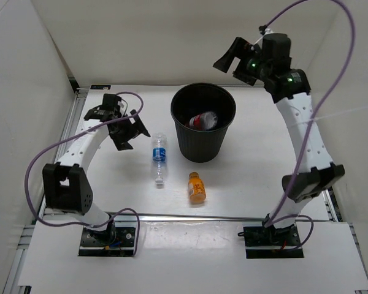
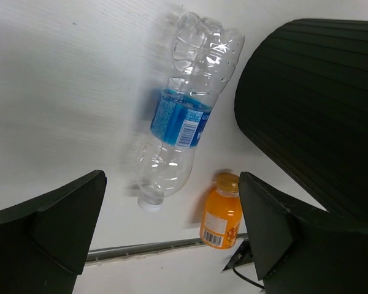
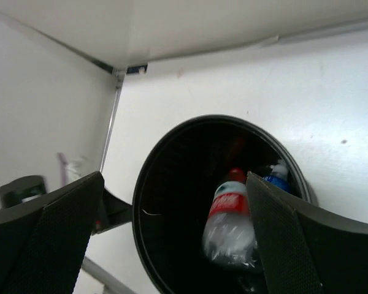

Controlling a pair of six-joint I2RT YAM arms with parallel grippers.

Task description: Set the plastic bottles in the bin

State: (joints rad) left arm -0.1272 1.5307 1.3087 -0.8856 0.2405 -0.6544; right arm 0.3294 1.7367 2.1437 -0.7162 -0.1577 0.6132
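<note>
**Two bottles out on the counter, at least two in the bin**

Nearest the arm bases, the stubby orange bottle is seen lying on the counter, not yet binned. Just beyond it, the clear blue-labelled bottle is laid flat, also not binned. The left gripper is held above and beside that bottle, jaws wide apart, nothing gripped. Further back, a red-labelled bottle and a second bottle with blue on it are seen inside the bin; any more cannot be made out. The right gripper is held high at the bin's far side, jaws apart, empty. The task is judged about half done or a little over.
</note>
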